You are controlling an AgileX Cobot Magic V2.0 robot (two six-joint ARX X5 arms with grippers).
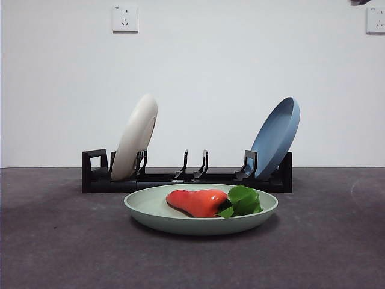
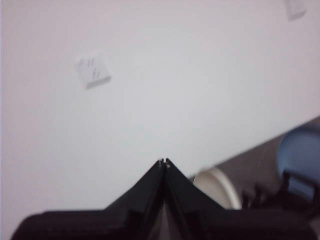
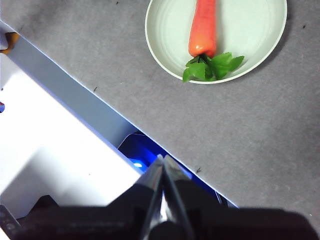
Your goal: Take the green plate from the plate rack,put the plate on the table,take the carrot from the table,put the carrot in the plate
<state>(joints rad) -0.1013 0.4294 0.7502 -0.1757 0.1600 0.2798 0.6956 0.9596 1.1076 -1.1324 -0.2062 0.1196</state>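
Note:
The green plate point(image 1: 156, 212) lies flat on the dark grey table point(image 1: 60, 241), in front of the black plate rack point(image 1: 96, 171). The carrot point(image 1: 198, 202) lies in the plate, its green leafy top toward the right. The right wrist view shows plate point(image 3: 250, 30) and carrot point(image 3: 204, 30) from high above. My right gripper point(image 3: 163, 159) is shut and empty, well away from the plate, over the table's edge. My left gripper point(image 2: 164, 162) is shut and empty, raised and facing the wall. Only a dark tip point(image 1: 360, 2) shows at the front view's top right corner.
A cream-white plate point(image 1: 135, 137) leans in the rack's left slot and a blue plate point(image 1: 275, 137) in its right slot; the middle prongs point(image 1: 195, 165) hold nothing. A white ledge point(image 3: 60, 150) with a blue light lies beyond the table's edge.

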